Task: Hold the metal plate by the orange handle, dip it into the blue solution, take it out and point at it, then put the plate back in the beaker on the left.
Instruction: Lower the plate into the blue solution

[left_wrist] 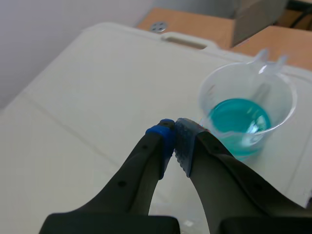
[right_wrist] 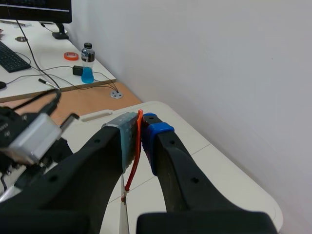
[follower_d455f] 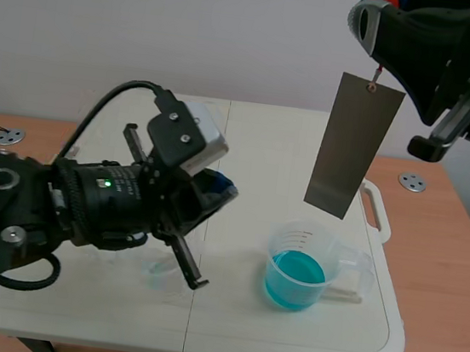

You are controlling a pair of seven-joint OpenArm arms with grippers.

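Right hand (right_wrist: 142, 127), pinching thin orange handle (right_wrist: 138, 141), is dangling grey metal plate (follower_d455f: 352, 147) above blue-solution beaker (follower_d455f: 299, 270); return apparently pending.

- The beaker (follower_d455f: 308, 225) is set on the desk (follower_d455f: 264, 145), right of its middle and toward the near edge; the solution (follower_d455f: 294, 278) is held in it.
- The metal plate (follower_d455f: 354, 145) is hung above this beaker, clear of its rim.
- The handle (right_wrist: 132, 170) at the plate's upper end is clamped between the right jaws, high over the desk's right side.
- The left jaws are placed above the desk, left of the beaker.
- A second beaker (follower_d455f: 161, 272) is seen on the desk beneath the left arm.
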